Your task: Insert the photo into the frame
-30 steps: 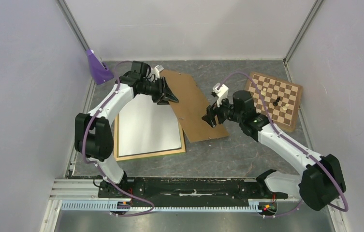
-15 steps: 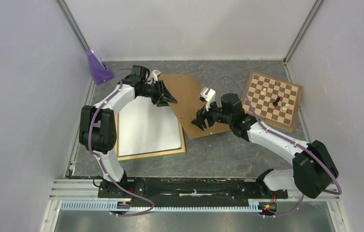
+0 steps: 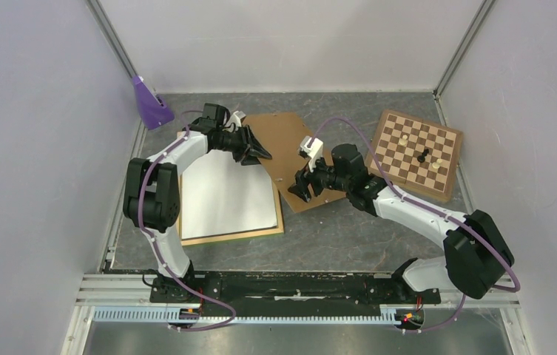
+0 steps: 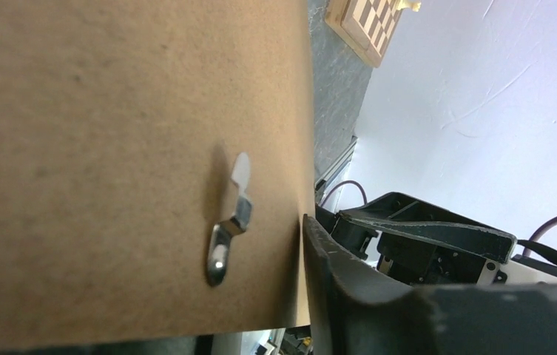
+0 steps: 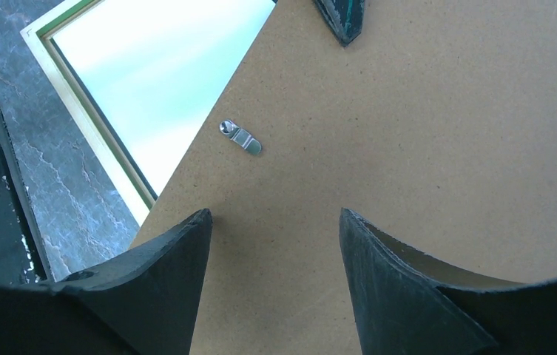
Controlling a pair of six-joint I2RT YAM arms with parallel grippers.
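Note:
The frame (image 3: 231,235) lies on the table at the left, pale wood face up. The photo (image 3: 227,194) lies inside it, white back up. Both show in the right wrist view, the frame's rail (image 5: 95,126) and the photo (image 5: 171,74). A brown hardboard panel (image 3: 290,148) lies askew, overlapping the frame's upper right corner. My left gripper (image 3: 260,153) is shut on the panel's left edge; the left wrist view shows one of its fingers (image 4: 334,281) against the board (image 4: 112,148). My right gripper (image 3: 299,185) is open and empty just above the panel's lower part (image 5: 275,222).
A brown-and-cream chessboard (image 3: 419,151) with a few pieces sits at the back right. A purple object (image 3: 149,103) stands in the back left corner. A metal turn clip (image 5: 240,138) is fixed on the panel. Grey walls close in on both sides.
My right gripper has moved left across the panel toward the frame, still open. My left gripper has stayed on the panel's edge, and its arm has swung in slightly.

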